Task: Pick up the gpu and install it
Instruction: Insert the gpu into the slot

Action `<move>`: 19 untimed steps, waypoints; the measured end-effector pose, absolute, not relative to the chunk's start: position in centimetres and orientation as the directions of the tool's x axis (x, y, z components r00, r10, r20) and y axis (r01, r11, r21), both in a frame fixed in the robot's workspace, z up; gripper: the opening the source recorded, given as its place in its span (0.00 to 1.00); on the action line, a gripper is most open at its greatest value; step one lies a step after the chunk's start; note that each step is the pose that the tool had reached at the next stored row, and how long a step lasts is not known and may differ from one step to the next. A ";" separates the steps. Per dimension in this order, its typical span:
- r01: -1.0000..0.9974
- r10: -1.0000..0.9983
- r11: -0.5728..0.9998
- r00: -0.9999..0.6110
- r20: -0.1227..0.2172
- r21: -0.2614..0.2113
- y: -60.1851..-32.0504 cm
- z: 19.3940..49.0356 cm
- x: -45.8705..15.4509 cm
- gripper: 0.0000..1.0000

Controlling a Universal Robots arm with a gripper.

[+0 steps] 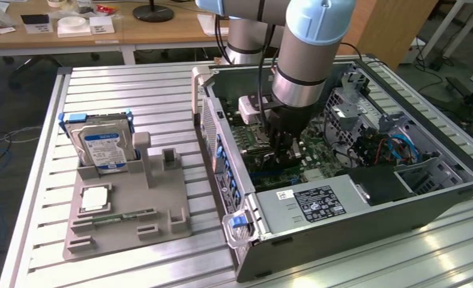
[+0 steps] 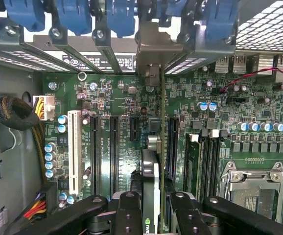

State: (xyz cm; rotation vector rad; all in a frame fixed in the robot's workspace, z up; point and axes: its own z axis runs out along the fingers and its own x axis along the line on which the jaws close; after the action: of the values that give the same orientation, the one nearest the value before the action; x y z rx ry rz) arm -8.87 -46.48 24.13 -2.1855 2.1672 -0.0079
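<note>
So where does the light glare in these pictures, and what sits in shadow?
Exterior view: bright glare on the metal table near the computer case; the gripper looks dark inside it. Wrist view: daylight blows out white behind the blue slot clips; the motherboard is evenly lit.

Slatted aluminium table point(image 1: 140, 96) carries two things directly: a grey holder tray point(image 1: 128, 225) toward the exterior view's left and an open computer case point(image 1: 341, 237) toward the exterior view's right, just beside each other but apart. Tray holds a hard drive point(image 1: 104, 147) standing upright in its rear slot, a pale flat square part point(image 1: 95, 198) in a pocket in front of it, and what looks like a narrow green memory stick point(image 1: 124, 217) lying in a front slot, hard to tell.
</note>
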 end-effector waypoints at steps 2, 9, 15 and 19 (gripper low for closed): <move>-0.999 -0.999 -0.007 0.009 -0.041 -0.049 -46.5 24.1 -8.9 0.27; -0.999 -0.999 -0.007 0.009 -0.041 -0.049 -46.5 24.0 -9.0 0.27; -0.999 -0.999 -0.007 0.009 -0.041 -0.049 -46.5 24.0 -9.0 0.27; -0.999 -0.999 -0.007 0.009 -0.041 -0.049 -46.5 24.0 -9.0 0.27</move>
State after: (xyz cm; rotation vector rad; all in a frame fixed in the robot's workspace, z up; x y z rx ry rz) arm -9.04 -46.48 24.00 -2.1853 2.1672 -0.0086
